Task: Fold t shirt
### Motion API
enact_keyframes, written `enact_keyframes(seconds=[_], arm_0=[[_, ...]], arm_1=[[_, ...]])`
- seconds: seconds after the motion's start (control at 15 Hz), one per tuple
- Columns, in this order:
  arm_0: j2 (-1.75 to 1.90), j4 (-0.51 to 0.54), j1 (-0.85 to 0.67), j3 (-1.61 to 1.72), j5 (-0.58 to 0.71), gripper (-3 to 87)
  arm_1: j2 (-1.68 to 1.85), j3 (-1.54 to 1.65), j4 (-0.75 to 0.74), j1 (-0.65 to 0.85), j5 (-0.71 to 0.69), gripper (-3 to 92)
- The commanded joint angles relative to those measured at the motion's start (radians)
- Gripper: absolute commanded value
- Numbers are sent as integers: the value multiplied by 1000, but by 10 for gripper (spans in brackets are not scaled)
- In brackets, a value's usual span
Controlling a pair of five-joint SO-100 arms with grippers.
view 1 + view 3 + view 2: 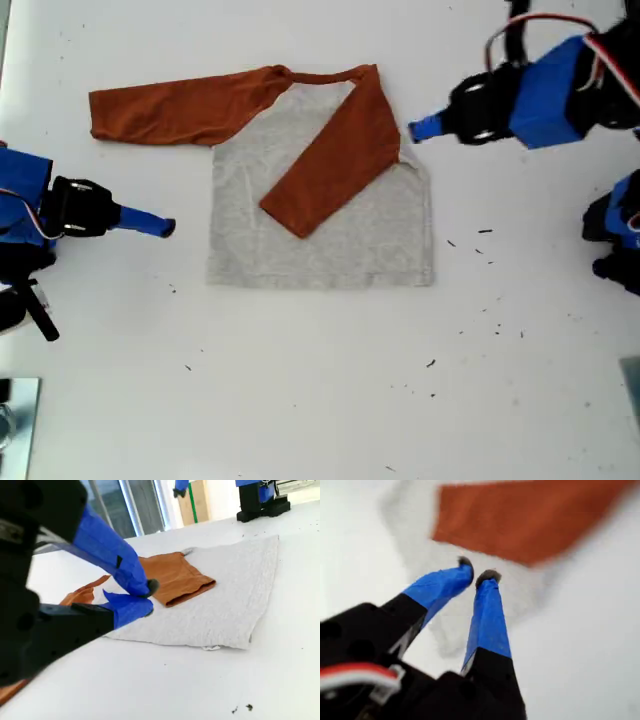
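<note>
Exterior view: a white table (320, 400) seen from above, with the t shirt (340, 240) spread flat near its middle and one arm at each side of the view.
T shirt: the grey body lies smooth, collar (320, 76) toward the view's top and hem toward the bottom; no print shows on the upper face.
Folded sleeve (335, 165): this rust-orange sleeve is laid diagonally across the grey body, its cuff near the middle of the chest.
Outstretched sleeve (170, 112): it lies straight out over the table toward the exterior view's left, flat and unfolded.
My first gripper (415, 129): it hovers at the shirt's edge on the exterior view's right, just beside the shoulder of the folded sleeve. Its blurred wrist view shows the tips (476, 572) over grey cloth with orange beyond. The jaws are drawn almost together with nothing between them.
My second gripper (160, 226): it is on the exterior view's left, apart from the shirt's side edge and below the outstretched sleeve. Its wrist view looks low across the table at the grey body (230, 605) and the folded cuff (175, 580). The blue tips (148, 599) meet, clenched on nothing.
Table surface: small dark specks (495, 325) are scattered toward the exterior view's lower right.
</note>
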Motion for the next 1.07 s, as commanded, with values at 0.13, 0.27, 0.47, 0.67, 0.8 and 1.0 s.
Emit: enact_keyframes(seconds=[0.13,0.27,0.47,0.67,0.8,1.0], arm_0=[[8,-46,-11,6,-87,-3],[-43,-103,15,-44,-235,-3],[-767,109,29,-673,-348,-3],[-1269,477,43,-1220,-489,-2],[-1281,480,0,-1175,-495,-2],[-1215,505,-202,-1140,-380,310]], arm_1=[[388,629,-12,25,92,37],[342,718,-58,23,91,37],[308,750,-130,46,40,36],[313,759,-138,57,38,36],[314,764,-143,51,44,36],[345,779,-140,38,48,36]])
